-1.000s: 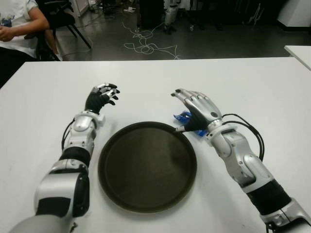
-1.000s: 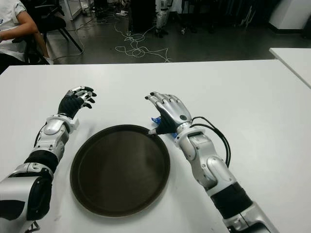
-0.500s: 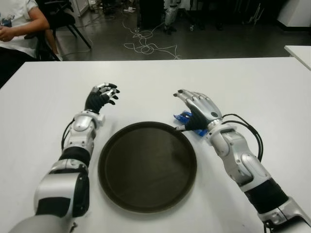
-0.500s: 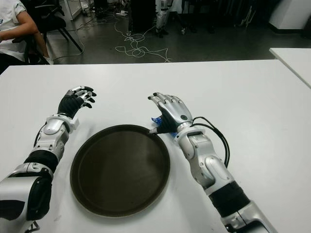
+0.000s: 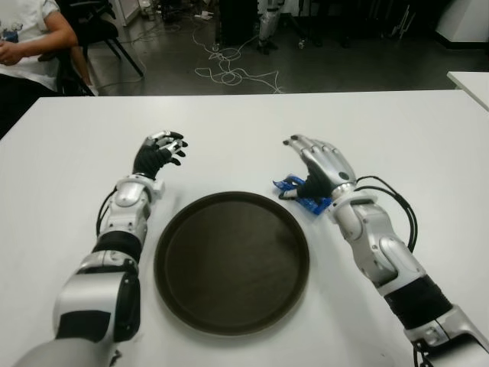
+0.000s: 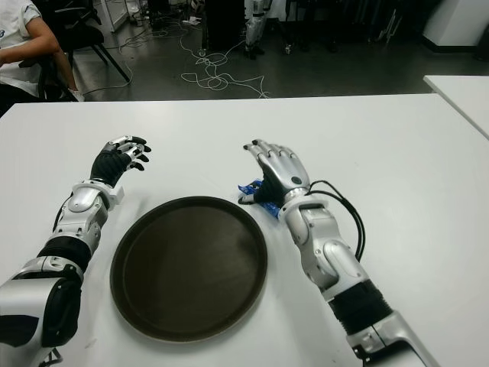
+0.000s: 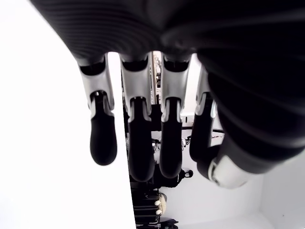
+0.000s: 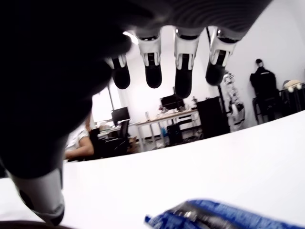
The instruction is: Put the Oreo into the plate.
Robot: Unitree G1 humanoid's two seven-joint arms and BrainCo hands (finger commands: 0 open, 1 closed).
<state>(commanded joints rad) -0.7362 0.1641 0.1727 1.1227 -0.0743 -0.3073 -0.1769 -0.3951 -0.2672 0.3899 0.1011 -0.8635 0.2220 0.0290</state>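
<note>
Oreo packet (image 5: 300, 191), blue: lying on the white table (image 5: 397, 130) just beside the dark round plate's (image 5: 231, 261) far right rim, outside it. Right hand (image 5: 325, 164) hovering over packet, fingers spread, holding nothing. Left hand (image 5: 159, 153) showing left of plate, fingers loosely extended, gripping nothing.

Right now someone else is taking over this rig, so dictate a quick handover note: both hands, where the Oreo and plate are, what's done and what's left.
Right robot hand: open, fingers spread, holding nothing, poised over the blue Oreo packet.
Left robot hand: idle, open, over the white table left of the plate.
Oreo packet: lying on the table just off the far right rim of the dark round plate, not gripped.
Done: nothing placed; the plate is empty.
Left: grasp the packet, lift it, set it in the plate.
</note>
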